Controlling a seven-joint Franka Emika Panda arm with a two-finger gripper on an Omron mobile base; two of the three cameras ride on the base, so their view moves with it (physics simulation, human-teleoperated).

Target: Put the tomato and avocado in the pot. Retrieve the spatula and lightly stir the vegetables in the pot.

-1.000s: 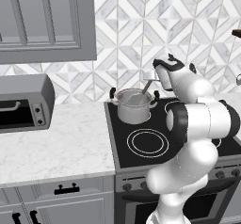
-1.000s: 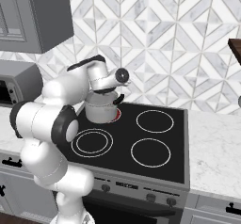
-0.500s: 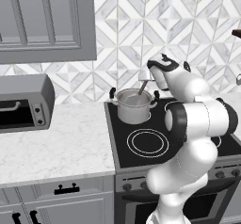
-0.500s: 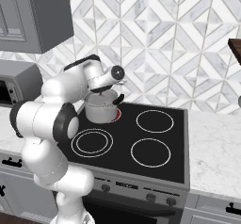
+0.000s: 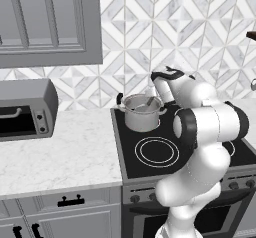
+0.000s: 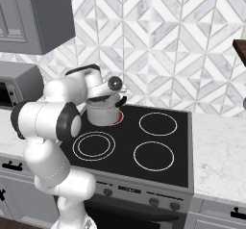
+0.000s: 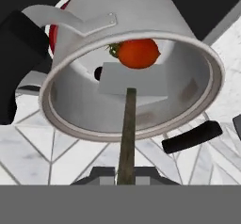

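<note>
We see the pot (image 7: pixel 141 35) filling the hand view's upper middle, tomato (image 7: pixel 137 53) inside at centre top. The spatula (image 7: pixel 127 124) runs up from bottom centre, blade (image 7: pixel 134 79) just below the tomato, handle clamped in our gripper (image 7: pixel 123 173).

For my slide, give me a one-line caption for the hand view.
Gripper holding the spatula with its blade inside the pot, next to the tomato.

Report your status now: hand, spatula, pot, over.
Hand shut on spatula, blade inside pot. Tomato in pot beside blade. Avocado not made out. Nothing blocking, over.
</note>
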